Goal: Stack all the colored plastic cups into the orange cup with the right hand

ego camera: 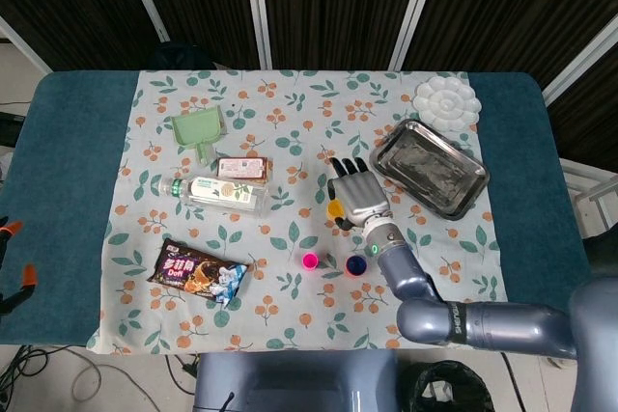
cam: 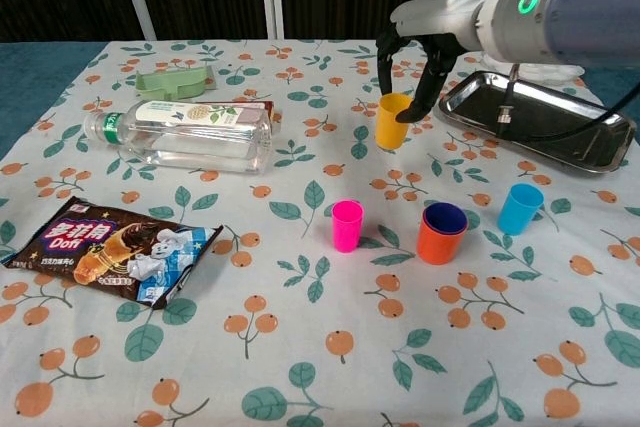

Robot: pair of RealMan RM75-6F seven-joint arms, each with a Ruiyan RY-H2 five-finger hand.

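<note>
The orange cup (cam: 440,234) stands on the tabletop (cam: 300,347) with a dark blue cup (cam: 445,216) nested inside. At its eleven o'clock, the right robot hand (cam: 415,62) holds the yellow cup (cam: 392,121) aloft. Pink cup (cam: 347,225) at nine, light blue cup (cam: 520,208) at three.

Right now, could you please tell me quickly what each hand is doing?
Right hand: holding the yellow cup, lifted above the table.
Left hand: idle, at the left edge of the head view.
</note>
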